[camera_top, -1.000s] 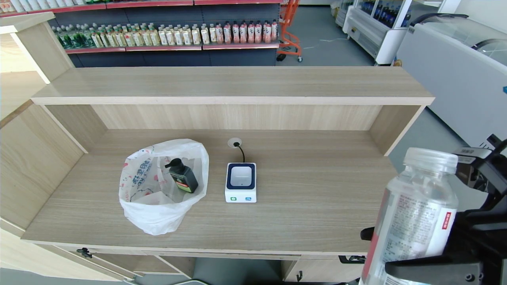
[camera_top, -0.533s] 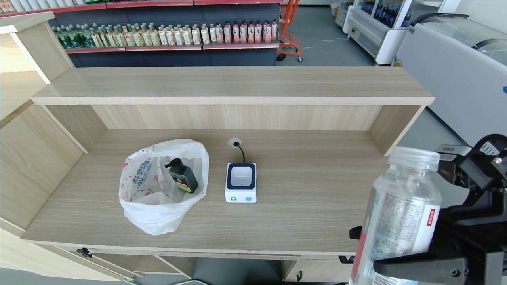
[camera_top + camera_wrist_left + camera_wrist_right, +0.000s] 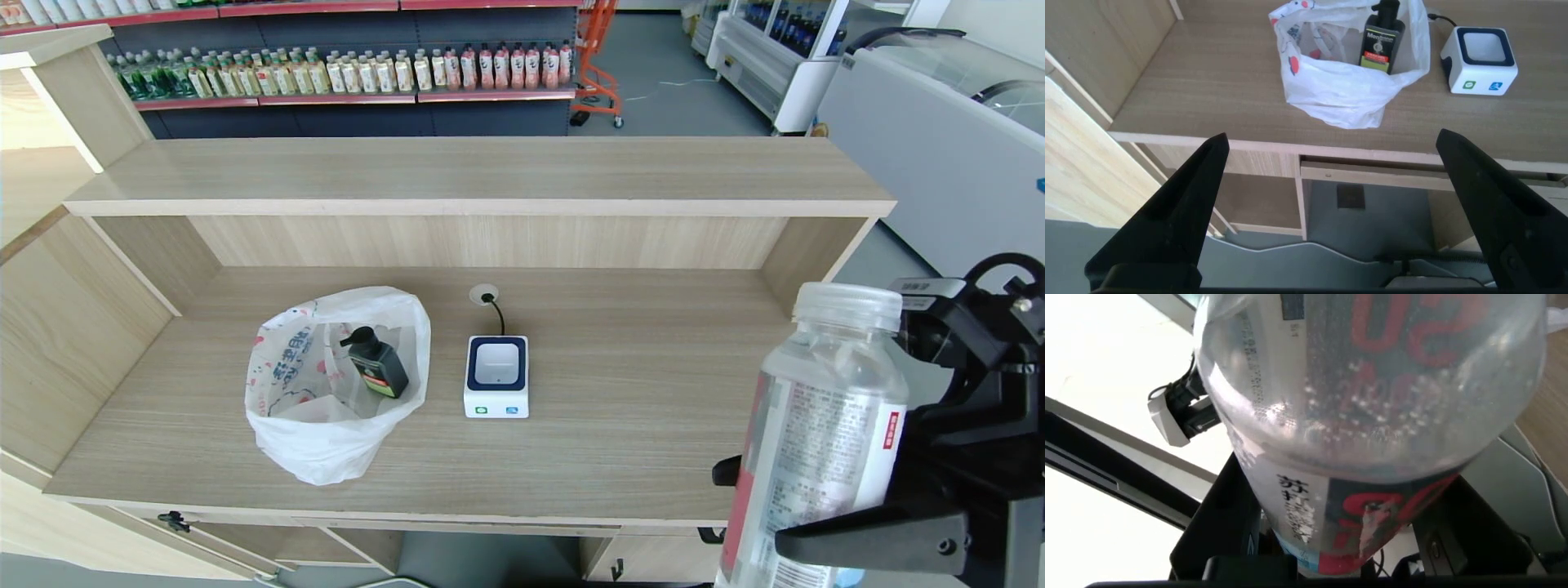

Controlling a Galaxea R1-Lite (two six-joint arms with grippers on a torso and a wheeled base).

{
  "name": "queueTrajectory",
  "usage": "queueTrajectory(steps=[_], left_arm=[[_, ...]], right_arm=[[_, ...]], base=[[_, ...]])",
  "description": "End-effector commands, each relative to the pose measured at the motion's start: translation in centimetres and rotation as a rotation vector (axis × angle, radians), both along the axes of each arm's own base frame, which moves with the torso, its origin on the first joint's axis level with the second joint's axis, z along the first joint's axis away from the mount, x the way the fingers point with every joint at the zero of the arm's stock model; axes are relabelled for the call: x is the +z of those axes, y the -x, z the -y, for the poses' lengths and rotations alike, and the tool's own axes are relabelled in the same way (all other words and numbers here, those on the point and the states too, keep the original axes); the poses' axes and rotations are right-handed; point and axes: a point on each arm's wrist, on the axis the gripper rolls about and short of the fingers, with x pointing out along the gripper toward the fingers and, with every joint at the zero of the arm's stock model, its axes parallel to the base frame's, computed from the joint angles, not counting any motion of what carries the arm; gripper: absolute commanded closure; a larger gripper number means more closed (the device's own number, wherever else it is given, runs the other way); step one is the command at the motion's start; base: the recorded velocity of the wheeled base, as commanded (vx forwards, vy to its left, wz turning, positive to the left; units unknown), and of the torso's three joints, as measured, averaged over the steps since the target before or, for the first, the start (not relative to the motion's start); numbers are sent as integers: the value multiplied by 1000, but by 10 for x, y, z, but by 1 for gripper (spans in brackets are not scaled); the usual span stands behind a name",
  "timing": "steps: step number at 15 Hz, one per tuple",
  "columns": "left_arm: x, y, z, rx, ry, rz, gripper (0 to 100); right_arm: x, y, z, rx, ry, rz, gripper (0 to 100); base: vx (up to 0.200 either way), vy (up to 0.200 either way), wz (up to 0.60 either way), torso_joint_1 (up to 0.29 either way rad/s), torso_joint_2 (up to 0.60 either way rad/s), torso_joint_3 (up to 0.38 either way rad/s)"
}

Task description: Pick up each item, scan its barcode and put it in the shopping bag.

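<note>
Clear bottle, white bag, wood-grain counter

A wooden counter carries a white shopping bag beside a scanner.

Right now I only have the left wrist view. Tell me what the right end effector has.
Observer: The right end effector is shut on a clear bottle, which is upright with its cap on.
Operator: Place it relative to the scanner.
Observer: It is well to the right of the scanner, by the front right corner of the counter.
</note>
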Motion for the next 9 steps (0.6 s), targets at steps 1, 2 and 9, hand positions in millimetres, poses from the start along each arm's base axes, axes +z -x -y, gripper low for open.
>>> queueTrajectory(steps=[1, 2, 9], left_arm=[[0, 0, 0, 0, 0, 0, 0], [0, 0, 0, 0, 0, 0, 0], [0, 0, 0, 0, 0, 0, 0]], right_arm=[[-1, 0, 0, 0, 2, -4, 100], [0, -1, 0, 0, 1, -2, 100], [-3, -2, 0, -2, 6, -10, 100]], base=[[0, 0, 0, 0, 0, 0], [0, 0, 0, 0, 0, 0], [0, 0, 0, 0, 0, 0]])
